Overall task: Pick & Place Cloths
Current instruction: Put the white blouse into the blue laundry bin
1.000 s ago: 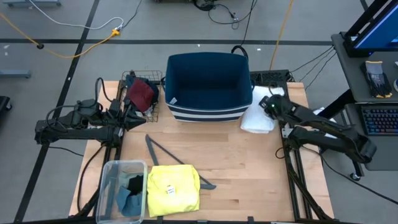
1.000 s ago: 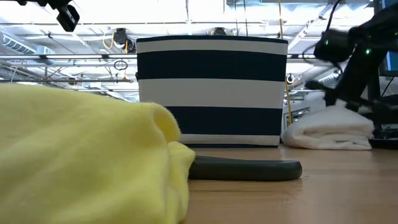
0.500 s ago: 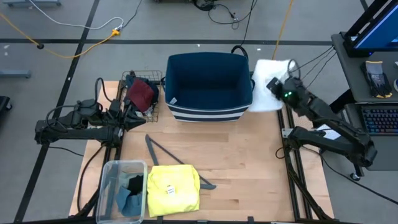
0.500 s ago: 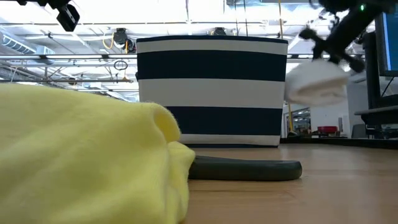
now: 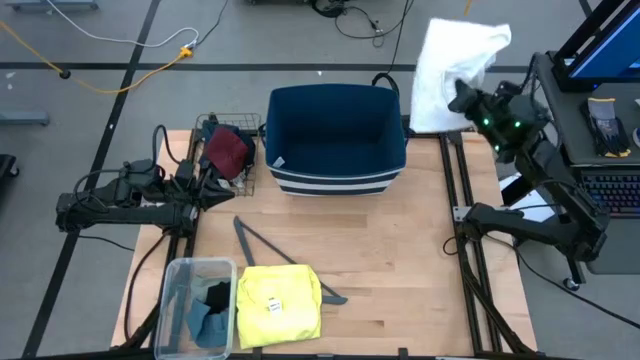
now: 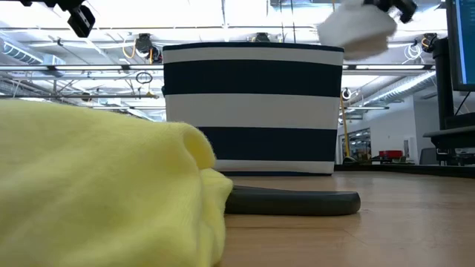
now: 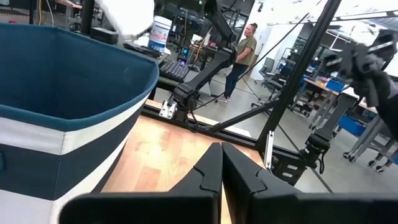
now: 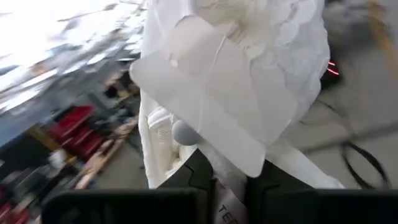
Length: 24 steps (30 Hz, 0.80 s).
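While the left gripper (image 5: 212, 186) is being kept closed and empty near the table's (image 5: 400, 260) left edge, the white shirt (image 5: 445, 65) is being held pinched in the right gripper (image 5: 462, 98), high beyond the far right corner, beside the bin (image 5: 335, 135). Hanging loose, it is at risk of catching the bin's rim or slipping free. In the right wrist view and from above, the pinch is being shown; only from above, the yellow T-shirt's (image 5: 278, 305) place at the near edge.

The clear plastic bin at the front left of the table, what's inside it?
The clear bin holds a black cloth and a grey-blue cloth; anything under them is hidden.
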Available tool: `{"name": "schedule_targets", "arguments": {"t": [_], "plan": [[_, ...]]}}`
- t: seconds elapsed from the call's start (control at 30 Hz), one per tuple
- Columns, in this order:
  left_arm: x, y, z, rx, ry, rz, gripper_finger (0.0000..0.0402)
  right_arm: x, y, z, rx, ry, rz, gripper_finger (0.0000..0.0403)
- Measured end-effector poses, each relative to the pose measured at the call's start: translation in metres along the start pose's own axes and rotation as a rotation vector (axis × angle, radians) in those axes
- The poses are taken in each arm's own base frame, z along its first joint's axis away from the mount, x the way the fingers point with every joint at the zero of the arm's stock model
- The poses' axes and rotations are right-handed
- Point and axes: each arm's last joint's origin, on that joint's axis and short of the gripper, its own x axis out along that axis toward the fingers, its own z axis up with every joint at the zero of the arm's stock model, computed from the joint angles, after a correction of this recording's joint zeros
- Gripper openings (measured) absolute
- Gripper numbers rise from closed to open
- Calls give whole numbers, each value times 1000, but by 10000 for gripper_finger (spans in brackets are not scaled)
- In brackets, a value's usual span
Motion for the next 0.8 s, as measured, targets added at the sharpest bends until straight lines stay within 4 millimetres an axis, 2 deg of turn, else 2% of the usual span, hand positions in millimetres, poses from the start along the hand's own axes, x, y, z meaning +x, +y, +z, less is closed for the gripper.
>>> {"name": "schedule_targets", "arguments": {"t": [0.13, 0.33, 0.57, 0.8], "plan": [[0, 0, 0, 0, -4, 7, 18, 10, 21, 10, -113, 19, 188, 25], [0, 0, 2, 1, -23, 2, 4, 36, 46, 7, -258, 127, 396, 25], [0, -1, 3, -4, -35, -2, 17, 72, 67, -5, -446, 207, 521, 25], [0, -1, 3, -12, -33, -1, 5, 95, 89, -9, -611, 152, 619, 25]]}}
